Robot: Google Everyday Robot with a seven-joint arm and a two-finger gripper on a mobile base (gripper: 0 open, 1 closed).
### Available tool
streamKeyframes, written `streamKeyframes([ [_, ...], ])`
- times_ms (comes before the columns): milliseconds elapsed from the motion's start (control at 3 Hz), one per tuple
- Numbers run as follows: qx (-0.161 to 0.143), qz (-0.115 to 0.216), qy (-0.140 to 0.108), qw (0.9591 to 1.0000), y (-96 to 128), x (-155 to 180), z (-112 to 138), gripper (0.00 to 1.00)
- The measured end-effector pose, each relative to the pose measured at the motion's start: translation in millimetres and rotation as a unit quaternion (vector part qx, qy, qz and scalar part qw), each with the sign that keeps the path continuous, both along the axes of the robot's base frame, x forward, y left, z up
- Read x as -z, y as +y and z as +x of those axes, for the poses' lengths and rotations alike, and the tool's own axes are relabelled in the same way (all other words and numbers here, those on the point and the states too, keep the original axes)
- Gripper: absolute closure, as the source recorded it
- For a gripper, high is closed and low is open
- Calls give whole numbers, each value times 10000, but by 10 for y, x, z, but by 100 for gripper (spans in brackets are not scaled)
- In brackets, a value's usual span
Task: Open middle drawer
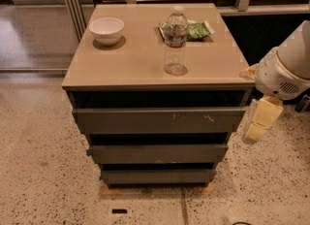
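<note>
Three drawer fronts are counted in the stepped unit under the bench (145, 69): the widest front (157, 120) on top, marked with pale scratches, the middle drawer (157, 153) beneath it, and the narrowest front (157, 176) at the bottom. On the bench top are seen one white bowl (106, 29), one clear plastic bottle (175, 42) standing upright, and one green packet (196, 30) lying just behind the bottle. One gripper (259, 122) is seen, hung pale yellow below the white arm housing (286, 71) at the right edge of the view. The jaws are apart. The middle drawer is found to the left of the jaws and slightly lower. Its right end is near them but not touched, and a small blue bit (88, 152) is carried at its far left end. All three fronts are seen shut, with dark gaps between them. The bowl, bottle and packet are set above and well to the left of the jaws. The unit is stood on a speckled pale stone floor (43, 170). Metal rails (72, 6) and a dark recess (264, 32) are seen behind it.
</note>
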State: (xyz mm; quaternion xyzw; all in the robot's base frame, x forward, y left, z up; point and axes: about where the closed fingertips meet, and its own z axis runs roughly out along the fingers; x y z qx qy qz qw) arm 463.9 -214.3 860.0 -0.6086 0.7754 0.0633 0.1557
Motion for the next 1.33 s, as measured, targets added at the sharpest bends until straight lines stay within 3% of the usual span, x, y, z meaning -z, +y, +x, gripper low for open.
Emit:
streamKeyframes([
  [333,-70,55,-52,9999,-1,247,-5,0],
  [1000,-683,372,-114,9969,297,1704,-33,0],
  [1333,-822,489,13,9954,447,2383,50,0],
])
